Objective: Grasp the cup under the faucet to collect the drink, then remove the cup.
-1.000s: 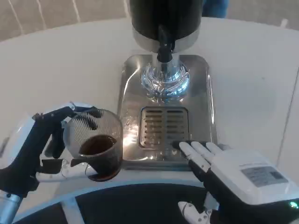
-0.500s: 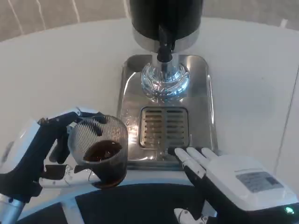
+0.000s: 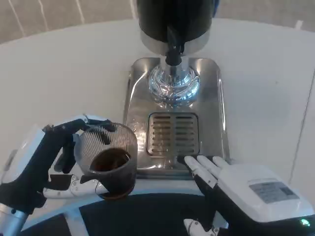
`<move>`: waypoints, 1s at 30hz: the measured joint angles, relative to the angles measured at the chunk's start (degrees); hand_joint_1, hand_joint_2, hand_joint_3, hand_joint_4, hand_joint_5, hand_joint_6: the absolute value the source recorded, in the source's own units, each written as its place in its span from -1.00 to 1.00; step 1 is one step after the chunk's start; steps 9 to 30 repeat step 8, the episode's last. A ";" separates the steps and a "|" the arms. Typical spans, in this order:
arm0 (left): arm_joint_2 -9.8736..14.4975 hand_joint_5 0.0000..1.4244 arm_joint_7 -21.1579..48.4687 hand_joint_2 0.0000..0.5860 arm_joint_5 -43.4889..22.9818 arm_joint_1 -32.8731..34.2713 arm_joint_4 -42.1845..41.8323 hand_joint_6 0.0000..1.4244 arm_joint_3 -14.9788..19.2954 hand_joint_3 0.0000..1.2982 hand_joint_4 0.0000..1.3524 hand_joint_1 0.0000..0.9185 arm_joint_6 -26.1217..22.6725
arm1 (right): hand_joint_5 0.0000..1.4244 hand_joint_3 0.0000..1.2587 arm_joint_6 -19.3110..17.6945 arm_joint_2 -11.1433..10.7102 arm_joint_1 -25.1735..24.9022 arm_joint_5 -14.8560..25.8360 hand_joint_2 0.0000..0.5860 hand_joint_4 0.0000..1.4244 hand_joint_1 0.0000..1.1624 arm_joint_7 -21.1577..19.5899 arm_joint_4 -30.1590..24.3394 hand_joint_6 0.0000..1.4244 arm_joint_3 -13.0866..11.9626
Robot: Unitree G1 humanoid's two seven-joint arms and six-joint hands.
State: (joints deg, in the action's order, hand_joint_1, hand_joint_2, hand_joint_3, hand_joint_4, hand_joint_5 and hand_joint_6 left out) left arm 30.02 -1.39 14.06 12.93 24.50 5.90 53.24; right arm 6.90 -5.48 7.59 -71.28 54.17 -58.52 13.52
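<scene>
1. Gripping the cup (image 3: 109,164), your left hand (image 3: 47,164) holds it beside the drip tray (image 3: 214,98), off the faucet (image 3: 172,46).
2. Your right hand (image 3: 236,189) hovers released, fingertips (image 3: 194,162) above the tray's front edge.

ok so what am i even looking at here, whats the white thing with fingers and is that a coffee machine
This picture comes from a camera on a humanoid robot's head or chest, looking down at a white table. The white and black shapes are its two hands on silver forearms. The left hand grips a ribbed clear cup with dark drink in it, off to the left of the machine. The right hand holds nothing; its fingertips hover above the front edge of the steel drip tray. On that tray stands a black drink dispenser with a small faucet above a slotted grate.
</scene>
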 measured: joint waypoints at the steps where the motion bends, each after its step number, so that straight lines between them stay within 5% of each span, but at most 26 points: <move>1: -0.04 0.91 0.01 -1.00 0.00 0.01 0.03 1.00 0.00 0.50 0.62 0.31 0.00 | -1.00 -1.00 -0.03 0.10 0.02 -0.09 0.90 -1.00 -0.66 0.00 0.00 -1.00 -0.01; 30: -0.16 0.91 0.01 -1.00 0.00 0.11 0.40 1.00 0.02 0.50 0.62 0.31 0.00 | -1.00 -1.00 -0.46 0.46 0.07 -0.43 0.90 -1.00 -0.65 0.38 0.00 -1.00 -0.26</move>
